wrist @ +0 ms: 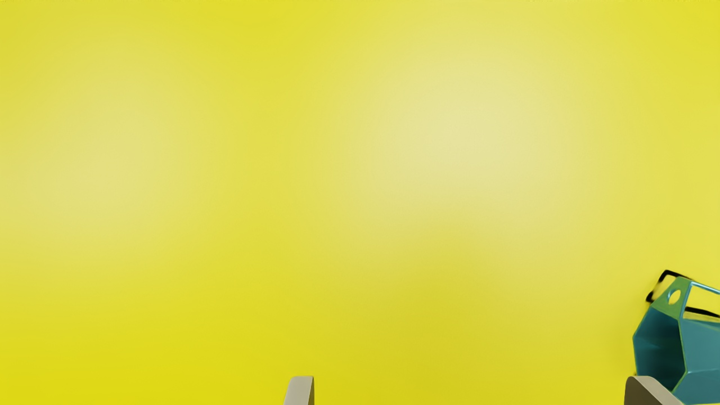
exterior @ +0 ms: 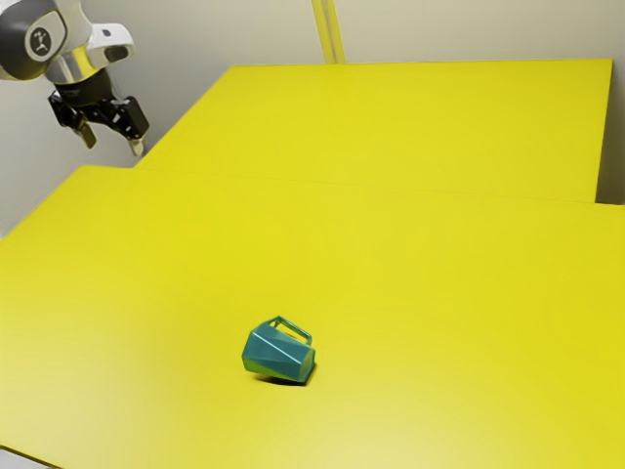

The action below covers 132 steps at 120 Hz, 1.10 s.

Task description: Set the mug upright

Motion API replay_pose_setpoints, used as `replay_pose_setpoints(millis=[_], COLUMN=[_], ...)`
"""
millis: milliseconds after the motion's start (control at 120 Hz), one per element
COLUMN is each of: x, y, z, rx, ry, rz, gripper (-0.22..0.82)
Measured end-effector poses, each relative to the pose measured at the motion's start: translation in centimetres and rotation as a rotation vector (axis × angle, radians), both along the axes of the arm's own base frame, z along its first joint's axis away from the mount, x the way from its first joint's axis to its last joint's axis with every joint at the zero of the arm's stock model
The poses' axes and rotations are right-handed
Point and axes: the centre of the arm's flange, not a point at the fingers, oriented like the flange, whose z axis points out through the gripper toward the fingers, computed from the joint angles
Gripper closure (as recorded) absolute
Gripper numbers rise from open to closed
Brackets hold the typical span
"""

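A teal faceted mug [exterior: 278,353] lies on its side on the yellow table, its handle up and its closed base toward the exterior view's right. High above the table's far left corner in the exterior view hangs my gripper [exterior: 112,145], well away from the mug. The wrist view has the gripper [wrist: 469,391] with its two fingertips wide apart and nothing between them. Part of the mug [wrist: 697,349] appears there beyond one fingertip, its hollow mouth visible and its lower part cut off by the picture's edge.
The yellow table [exterior: 176,254] carries the mug near its front middle. Behind it stands a second yellow surface [exterior: 410,117], with a wall and a yellow vertical strip [exterior: 329,29] farther back.
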Motion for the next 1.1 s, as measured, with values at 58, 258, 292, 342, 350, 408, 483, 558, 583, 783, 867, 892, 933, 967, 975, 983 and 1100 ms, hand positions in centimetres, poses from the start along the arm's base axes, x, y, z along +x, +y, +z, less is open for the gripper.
replay_pose_setpoints(millis=[58,258,292,342,350,408,483,558,583,783,867,892,933,967,975,983,1100], x=[0.2,0.4,0.5,0.7,0.7,0.9,0.7,0.8,0.7,0.2,-0.8,-1.1,-1.7,-2.2,-2.3,-2.4,-2.8], y=[0.0,-0.1,0.2,0.6,0.6,0.5,1.3,2.2,2.5,2.7,2.3,2.2,1.9,1.6,1.6,1.5,1.0], z=[0.0,-0.3,-0.6,-1.3,-1.3,-1.7,-3.9,-7.4,-8.6,-17.7,-20.9,-21.9,-23.4,-24.7,-25.0,-25.3,-27.8], rx=[-0.002,-0.01,-0.012,-0.02,-0.026,-0.069,-0.157,-0.257,-0.294,-0.542,-0.624,-0.648,-0.683,-0.712,-0.718,-0.725,-0.792], ry=[-0.003,-0.007,-0.002,0.007,0.008,0.01,0.043,0.098,0.116,0.268,0.329,0.348,0.378,0.404,0.409,0.415,0.465], rz=[-0.003,-0.012,-0.009,-0.003,-0.003,0.001,0.031,0.075,0.09,0.2,0.241,0.254,0.273,0.289,0.293,0.297,0.337], gripper=[0.0,0.0,0.0,0.0,0.0,0.0,0.0,0.0,0.0,0.0,0.0,0.0,0.0,0.0,0.0,0.0,0.0])
